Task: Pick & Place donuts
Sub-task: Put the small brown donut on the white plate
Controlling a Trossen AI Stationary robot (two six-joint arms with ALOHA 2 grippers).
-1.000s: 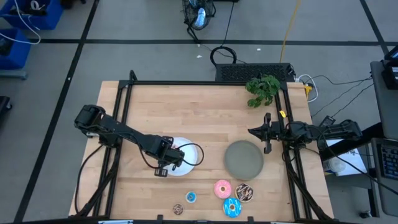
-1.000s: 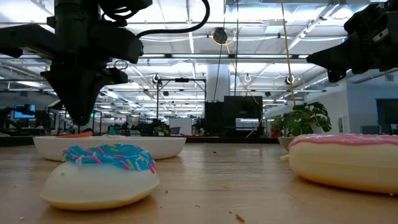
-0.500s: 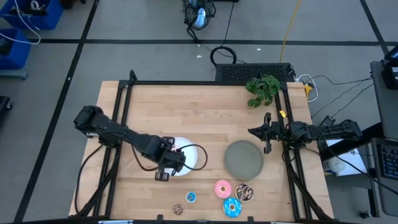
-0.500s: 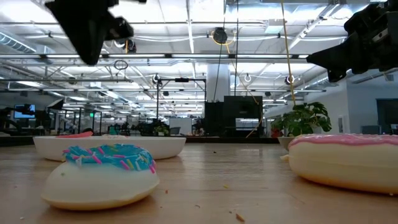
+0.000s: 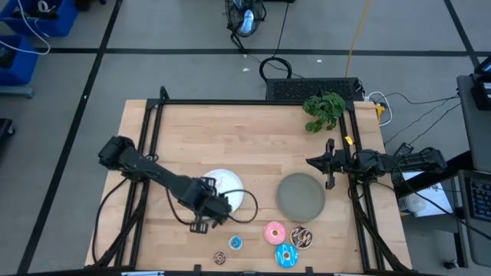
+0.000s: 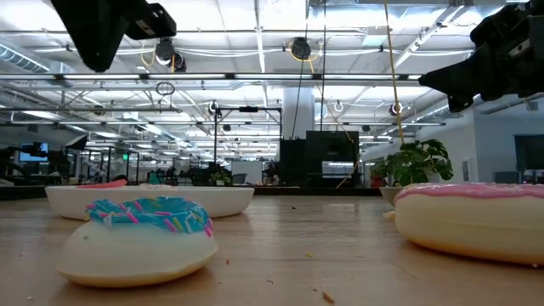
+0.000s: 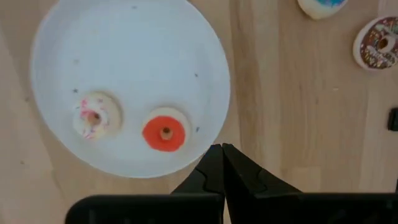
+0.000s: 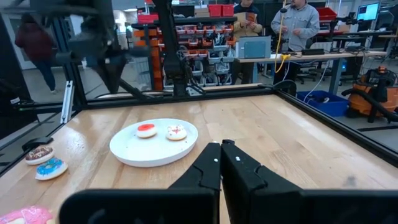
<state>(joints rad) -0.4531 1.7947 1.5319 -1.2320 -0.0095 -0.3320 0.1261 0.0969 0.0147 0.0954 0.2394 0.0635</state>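
A: High view first: what is sitting on the pale wooden table [image 5: 253, 138] right now?

B: Going by size, the round grey plate [image 5: 300, 195] is lying bare on the right, and the round white plate [image 7: 56, 56] is sitting left of it, carrying a small red ring donut [image 7: 165, 130] and a small whitish sprinkled ring donut [image 7: 94, 116]. Near the front edge, the large pink donut [image 5: 274, 231], the large sprinkled chocolate donut [image 5: 301, 238] and the large blue donut [image 5: 286, 255] are clustering together, with the small blue donut [image 5: 235, 243] and the small brown donut [image 5: 219, 257] lying to their left.

A: So which step is in hand?

B: I judge it is sitting between placements: two small ones are delivered, five are waiting. The next move calls for reaching toward the front row and spreading the fingers before descending on one.

A: And the arms?

B: The left gripper [image 7: 222, 149] is hanging above the near rim of the white plate, pointing down, fingers pressed together and carrying nothing. The right gripper [image 8: 221, 146] is resting at the right edge, level, its fingers also pressed together and empty.
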